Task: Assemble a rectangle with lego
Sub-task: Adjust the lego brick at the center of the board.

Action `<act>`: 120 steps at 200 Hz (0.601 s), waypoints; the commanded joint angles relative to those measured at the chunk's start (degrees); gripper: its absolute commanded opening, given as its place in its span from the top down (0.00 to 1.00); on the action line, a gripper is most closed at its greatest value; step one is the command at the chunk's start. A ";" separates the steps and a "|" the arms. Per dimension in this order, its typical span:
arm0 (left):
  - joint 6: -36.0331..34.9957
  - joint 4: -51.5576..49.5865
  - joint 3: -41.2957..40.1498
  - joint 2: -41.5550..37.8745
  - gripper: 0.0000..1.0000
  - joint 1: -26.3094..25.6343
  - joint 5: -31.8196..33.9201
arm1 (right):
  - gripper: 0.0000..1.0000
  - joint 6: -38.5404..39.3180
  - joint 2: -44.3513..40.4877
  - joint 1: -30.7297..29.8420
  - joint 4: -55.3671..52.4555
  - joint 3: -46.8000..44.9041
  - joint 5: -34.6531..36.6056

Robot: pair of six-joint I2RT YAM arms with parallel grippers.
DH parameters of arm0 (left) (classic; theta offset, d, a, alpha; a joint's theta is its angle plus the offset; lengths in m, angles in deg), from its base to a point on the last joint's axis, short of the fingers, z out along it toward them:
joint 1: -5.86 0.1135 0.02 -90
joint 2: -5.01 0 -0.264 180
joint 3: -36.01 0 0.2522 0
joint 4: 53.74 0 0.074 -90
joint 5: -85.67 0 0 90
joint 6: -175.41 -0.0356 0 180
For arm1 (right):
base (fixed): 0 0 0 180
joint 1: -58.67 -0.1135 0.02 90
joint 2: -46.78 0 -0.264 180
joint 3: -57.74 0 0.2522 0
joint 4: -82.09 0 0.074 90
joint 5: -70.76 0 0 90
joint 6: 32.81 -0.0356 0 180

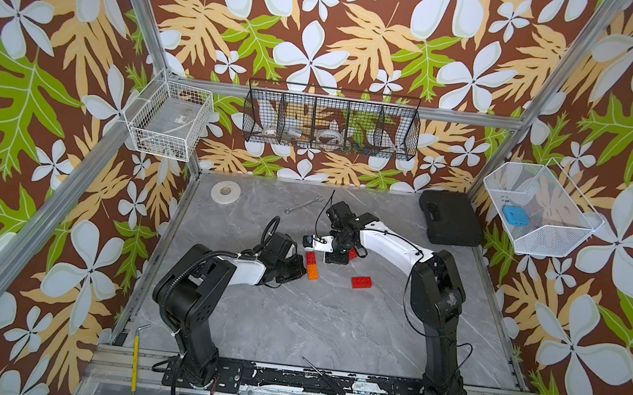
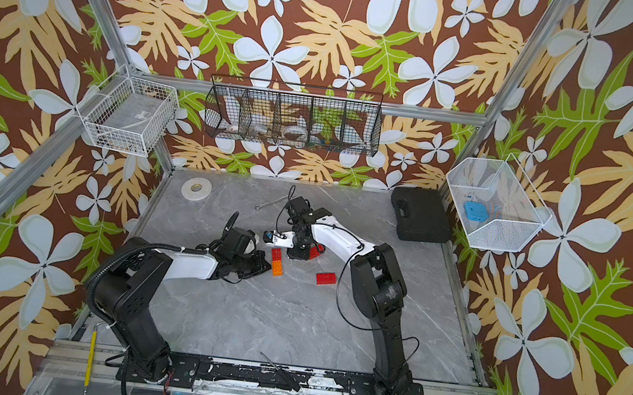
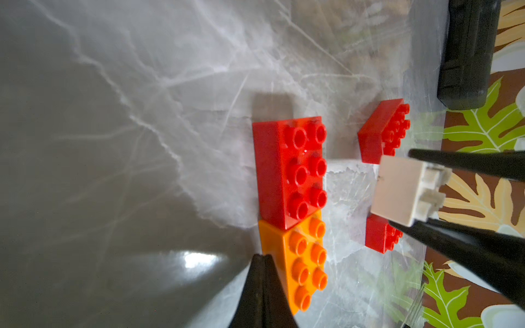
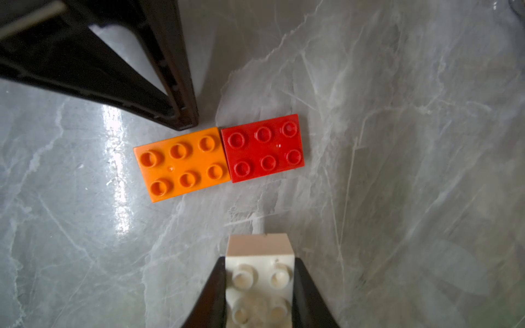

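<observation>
Both arms are black with white forearm shells, looping black cables, tapered black fingers.

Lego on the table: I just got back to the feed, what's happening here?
The right fingers are clamped on a white brick, held near the pair on the table. The left fingers are shut and empty, their tip by the orange brick. That orange brick and a red brick lie end to end, touching, studs up. Two more red bricks lie loose, apart from the pair. Nothing is stacked yet.
</observation>
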 commanded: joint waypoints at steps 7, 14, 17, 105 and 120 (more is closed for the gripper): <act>0.73 1.98 0.46 0.45 0.99 0.02 -0.68 | 1.00 -0.82 -0.49 0.06 -0.44 0.23 -0.45; 0.78 1.89 0.53 0.47 0.99 0.02 -0.75 | 1.00 -0.82 -0.45 0.06 -0.50 0.20 -0.49; 0.74 1.88 0.55 0.51 0.99 0.07 -0.83 | 1.00 -0.82 -0.44 0.06 -0.52 0.20 -0.50; -1.27 -3.20 -1.92 -5.81 0.99 0.02 1.62 | 1.00 -1.18 -0.07 -1.02 -1.10 1.67 -2.02; -2.13 -5.29 -3.16 -9.41 0.99 0.47 2.59 | 1.00 -0.82 0.56 -1.68 -1.61 2.79 -3.03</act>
